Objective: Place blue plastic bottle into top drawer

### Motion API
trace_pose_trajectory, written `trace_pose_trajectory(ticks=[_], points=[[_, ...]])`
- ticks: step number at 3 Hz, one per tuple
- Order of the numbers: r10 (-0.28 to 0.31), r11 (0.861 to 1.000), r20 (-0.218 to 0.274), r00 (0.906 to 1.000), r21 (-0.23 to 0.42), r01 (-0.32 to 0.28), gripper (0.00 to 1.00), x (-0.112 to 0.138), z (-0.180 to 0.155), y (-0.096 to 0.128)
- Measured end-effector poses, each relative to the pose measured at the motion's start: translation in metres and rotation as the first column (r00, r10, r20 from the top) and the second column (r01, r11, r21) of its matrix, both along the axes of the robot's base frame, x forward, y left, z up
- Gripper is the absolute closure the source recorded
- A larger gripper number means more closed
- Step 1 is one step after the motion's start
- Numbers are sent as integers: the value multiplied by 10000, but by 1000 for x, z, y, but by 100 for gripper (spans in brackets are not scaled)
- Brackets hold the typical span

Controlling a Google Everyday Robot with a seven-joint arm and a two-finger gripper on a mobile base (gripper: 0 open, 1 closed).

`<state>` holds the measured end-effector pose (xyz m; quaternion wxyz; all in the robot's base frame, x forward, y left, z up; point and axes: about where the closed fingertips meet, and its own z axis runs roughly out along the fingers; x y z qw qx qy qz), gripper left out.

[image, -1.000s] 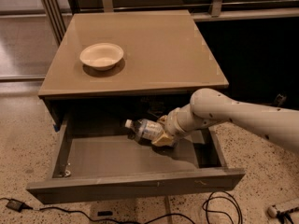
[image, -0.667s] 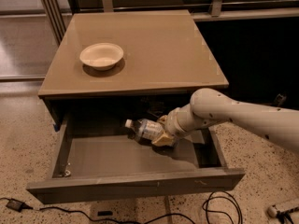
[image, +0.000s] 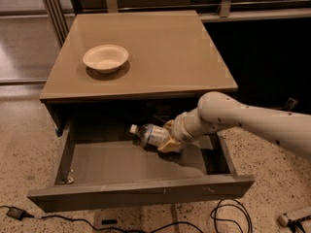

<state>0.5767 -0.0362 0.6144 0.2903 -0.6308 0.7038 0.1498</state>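
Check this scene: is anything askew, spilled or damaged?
Nothing spilled or broken. The blue plastic bottle is tipped sideways, being released by the gripper over the open top drawer; the bowl sits upright on the cabinet.

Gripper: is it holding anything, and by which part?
No: the gripper is letting go of the blue plastic bottle at its bottom end, white cap pointing left, inside the open top drawer.

Dotted white arm (image: 243,118), tan jaws endmost
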Motion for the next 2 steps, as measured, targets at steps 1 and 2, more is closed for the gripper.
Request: trace_pose_trajectory(ticks=[1,2], points=[[0,10000,0,10000,0,0,12,0,0,0],[1,10000,-1,10000,0,-1,0,0,0,0]])
